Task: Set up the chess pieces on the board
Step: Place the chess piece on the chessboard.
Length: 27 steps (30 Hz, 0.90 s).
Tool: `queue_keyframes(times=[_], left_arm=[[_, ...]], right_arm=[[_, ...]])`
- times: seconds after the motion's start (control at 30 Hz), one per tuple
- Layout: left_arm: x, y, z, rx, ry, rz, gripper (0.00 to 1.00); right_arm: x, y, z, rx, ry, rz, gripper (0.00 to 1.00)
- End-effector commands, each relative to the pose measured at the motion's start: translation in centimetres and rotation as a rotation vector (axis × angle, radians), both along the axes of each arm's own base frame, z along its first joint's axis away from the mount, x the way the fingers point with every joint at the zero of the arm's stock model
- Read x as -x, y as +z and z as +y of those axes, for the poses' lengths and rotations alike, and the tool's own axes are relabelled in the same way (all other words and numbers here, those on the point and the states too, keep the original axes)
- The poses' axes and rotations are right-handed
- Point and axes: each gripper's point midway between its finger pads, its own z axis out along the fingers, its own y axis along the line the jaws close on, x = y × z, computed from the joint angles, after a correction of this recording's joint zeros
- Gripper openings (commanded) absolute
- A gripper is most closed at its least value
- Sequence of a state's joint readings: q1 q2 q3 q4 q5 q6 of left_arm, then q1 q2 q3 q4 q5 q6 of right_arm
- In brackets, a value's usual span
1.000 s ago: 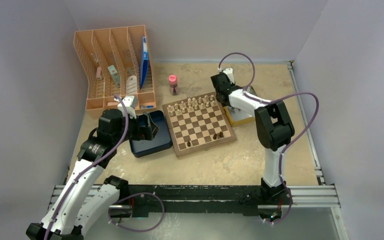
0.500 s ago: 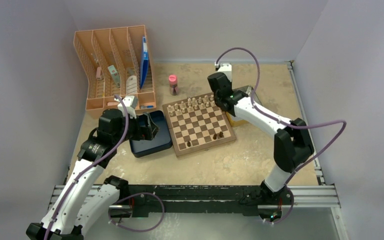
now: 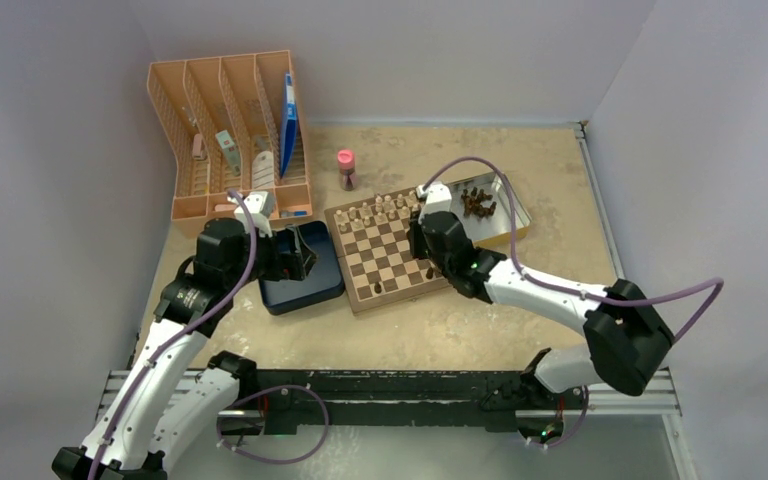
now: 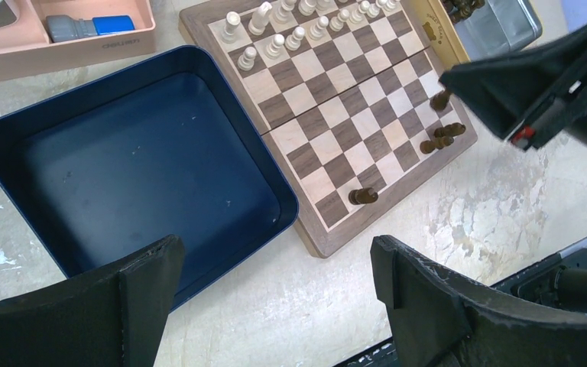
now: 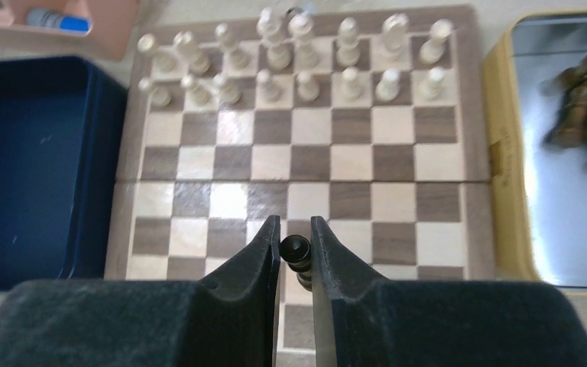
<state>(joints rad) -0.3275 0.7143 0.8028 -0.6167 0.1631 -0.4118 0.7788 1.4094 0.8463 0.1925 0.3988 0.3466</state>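
Your right fingers (image 5: pixel 260 260) clamp a dark chess piece (image 5: pixel 296 251) above the board (image 5: pixel 199 160); your left fingers (image 4: pixel 149 275) stand wide apart over the blue box (image 4: pixel 137 168).

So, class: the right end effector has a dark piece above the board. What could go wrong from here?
The right end effector pinches the dark piece near its head, so it could tilt or topple on release. Lowering onto the board, the end effector might knock the dark pieces already placed there.
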Motion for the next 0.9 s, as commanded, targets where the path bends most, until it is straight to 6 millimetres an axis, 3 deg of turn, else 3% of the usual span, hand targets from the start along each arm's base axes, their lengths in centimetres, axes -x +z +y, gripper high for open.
queue_keyframes(times=[0.0,0.5,0.87], left_arm=[[-0.6,1.0,0.1,0.015,0.02,-0.04,0.93],[-0.6,1.0,0.1,0.015,0.021,-0.04,0.93],[-0.5,1.3,0.2,0.017,0.02,-0.052,0.93]], right_arm=[[1.1,2.9,2.6,-0.187,0.095,-0.116,0.2],[3.1,0.7,6.2,-0.251,0.219,-0.19,0.21],[3.5,-3.7,7.1,-0.167,0.185,-0.14,0.22]])
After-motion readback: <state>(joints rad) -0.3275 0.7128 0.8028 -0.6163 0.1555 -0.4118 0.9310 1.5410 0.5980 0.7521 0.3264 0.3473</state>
